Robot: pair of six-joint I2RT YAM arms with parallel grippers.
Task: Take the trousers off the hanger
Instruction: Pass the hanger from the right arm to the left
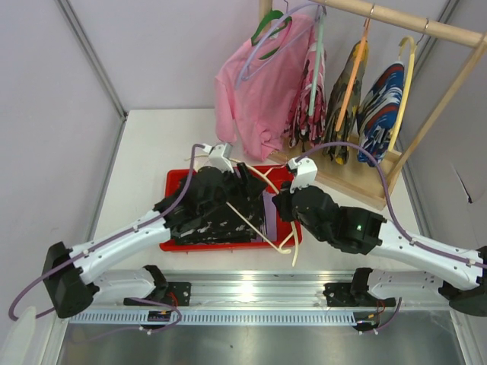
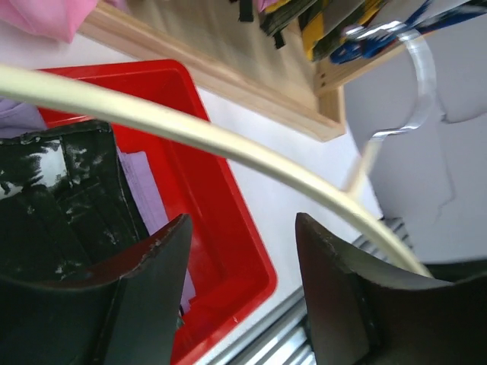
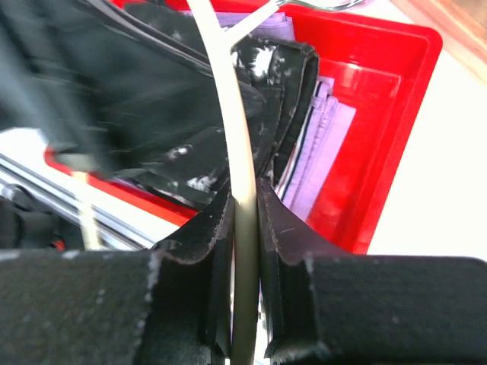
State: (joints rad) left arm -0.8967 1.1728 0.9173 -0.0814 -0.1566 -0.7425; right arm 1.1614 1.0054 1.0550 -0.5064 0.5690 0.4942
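One risk: my left claw (image 2: 242,228), wide, pins nothing, so the black white-speckled cloth trousers (image 2: 61,190), lying with the pale lavender cloth trousers (image 3: 327,144) in the red plastic tray (image 2: 228,205), could snag and lift if my right claw (image 3: 245,199), clamped on the cream plastic hanger (image 3: 228,91), pulls.

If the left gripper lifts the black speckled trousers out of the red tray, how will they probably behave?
Probably floppy: the black speckled trousers lie in soft folds in the red tray, so they would sag and drape. They may snag on the cream hanger the right gripper clamps.
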